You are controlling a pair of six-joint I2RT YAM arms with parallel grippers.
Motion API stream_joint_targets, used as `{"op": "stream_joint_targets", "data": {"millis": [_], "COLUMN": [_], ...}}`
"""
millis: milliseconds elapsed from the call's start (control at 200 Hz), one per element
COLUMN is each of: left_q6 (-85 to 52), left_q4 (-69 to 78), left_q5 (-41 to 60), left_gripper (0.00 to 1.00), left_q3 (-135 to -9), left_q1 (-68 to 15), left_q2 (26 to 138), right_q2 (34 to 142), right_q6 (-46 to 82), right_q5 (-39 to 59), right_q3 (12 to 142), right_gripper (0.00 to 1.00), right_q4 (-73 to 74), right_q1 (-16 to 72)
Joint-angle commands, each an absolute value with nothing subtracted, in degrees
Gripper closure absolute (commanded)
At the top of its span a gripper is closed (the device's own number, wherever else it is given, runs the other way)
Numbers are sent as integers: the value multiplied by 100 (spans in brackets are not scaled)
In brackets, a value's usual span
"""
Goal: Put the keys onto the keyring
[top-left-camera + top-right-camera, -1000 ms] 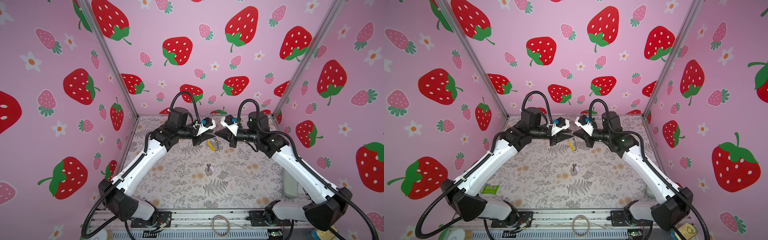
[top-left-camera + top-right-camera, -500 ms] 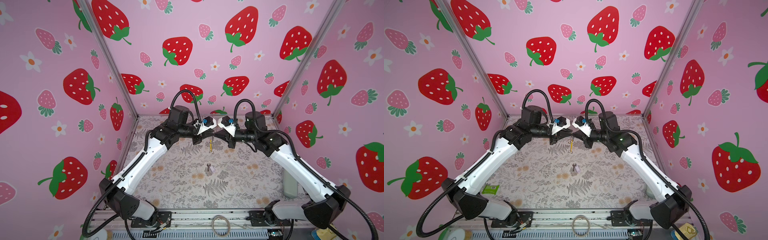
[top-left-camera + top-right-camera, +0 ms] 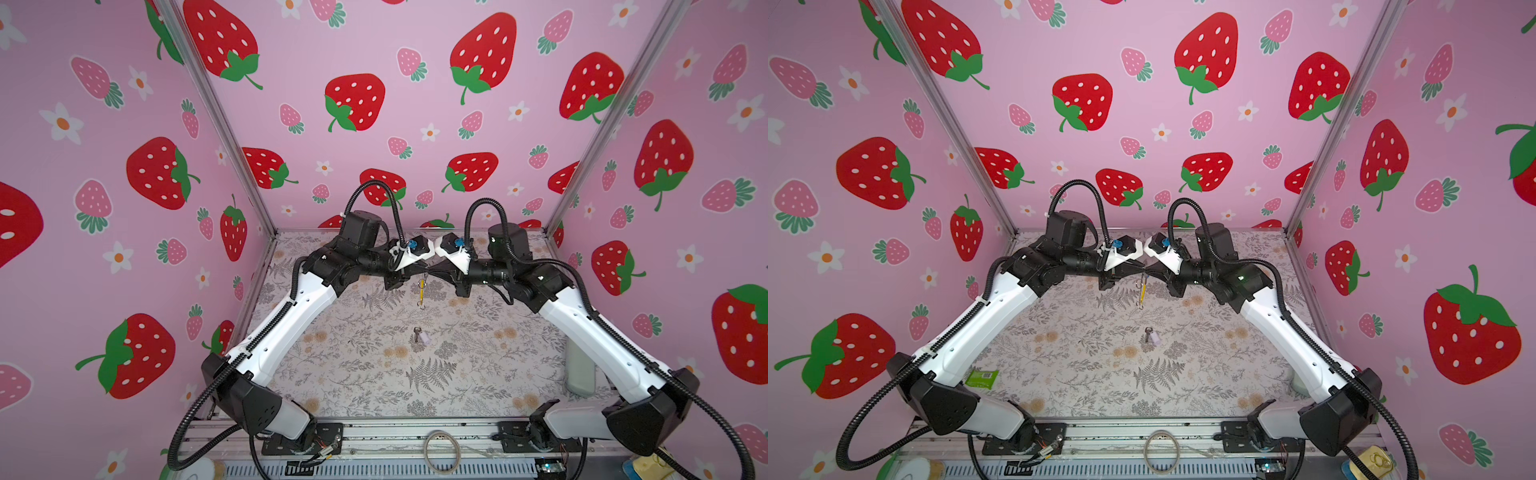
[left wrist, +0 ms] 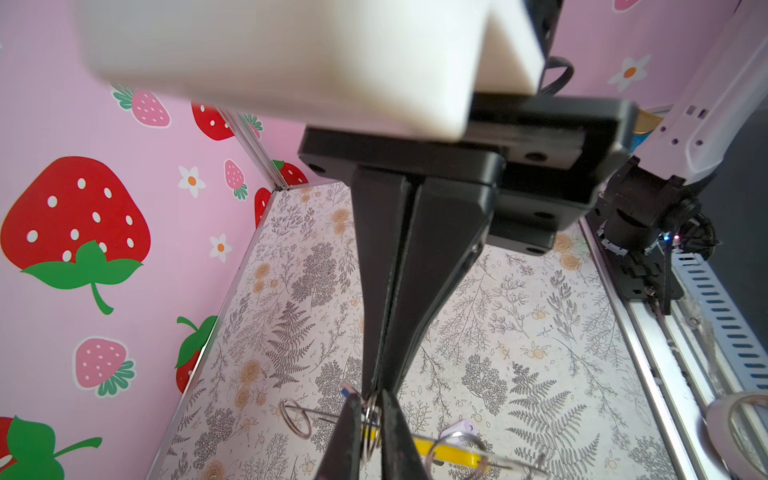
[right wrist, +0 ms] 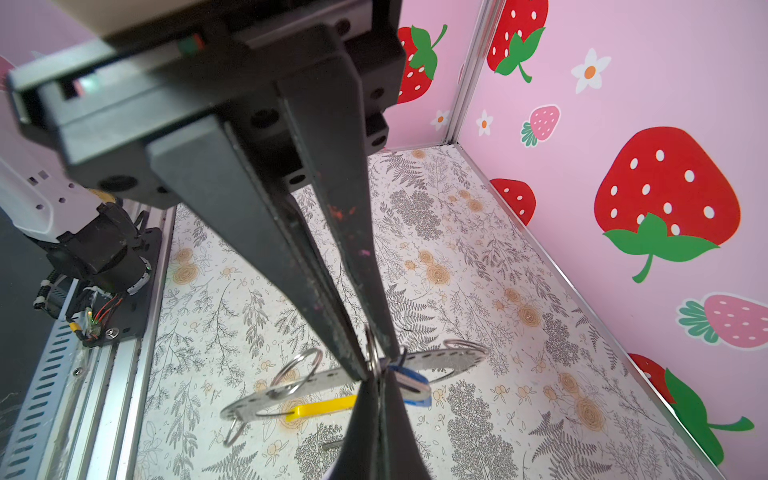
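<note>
Now, what is the finger condition? (Trainee)

Left gripper (image 4: 371, 409): its fingers (image 5: 266, 232) stand a narrow wedge apart, and the tips close on a small metal loop (image 4: 375, 417) of the keyring (image 5: 253, 403). Right gripper (image 5: 377, 381): fully closed at the point where the grey band enters its tips. The blue-tagged key (image 5: 411, 390) sits hard against those tips. Whether the pads also catch it cannot be determined. (Technician)

Where are the task items? (Trainee)

In both top views the keyring hangs edge-on in the upper middle of the frame, between the two grippers, with its yellow section (image 3: 421, 289) showing. It appears clear of the table (image 3: 374, 374). The lilac-tagged key (image 3: 419, 336) lies on the table near frame centre, below the ring and apart from it. (Technician)

What can go wrong from here? (Trainee)

Three faults are likely.
1. The loop is thin and round, so it may pivot or slip out of the left tips.
2. The grippers work tip to tip, so an uneven pull may twist the ring or knock the fingers together.
3. If the right gripper lets go before the left hold is firm, the ring drops and may strike the lilac-tagged key. (Technician)
</note>
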State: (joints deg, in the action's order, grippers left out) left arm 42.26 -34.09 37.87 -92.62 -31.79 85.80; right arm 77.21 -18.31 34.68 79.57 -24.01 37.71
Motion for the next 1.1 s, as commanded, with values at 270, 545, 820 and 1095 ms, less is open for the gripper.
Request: {"op": "stream_joint_targets", "data": {"millis": [270, 545, 820, 1095], "left_q6": [4375, 3391, 3056, 2904], "left_q4": [-3571, -2123, -1708, -1507], "left_q5": [4012, 4627, 4825, 4904], "left_gripper": [100, 100, 100, 100], "left_q3": [-9516, -8917, -8781, -8685], "left_q1": [-3193, -2973, -2967, -2990], "left_q2": [8631, 8280, 8201, 8191], "right_q2": [7656, 7152, 7045, 7058], "right_q6": [-1951, -2083, -2037, -1885], "right_q5": [3449, 3081, 2944, 3165], "right_q3": [8127, 7299, 7194, 7296], "right_gripper": [88, 68, 70, 68], "right_q4": [-2190, -1654, -1344, -1176], "right_q1": [3798, 3766, 3753, 3753]}}
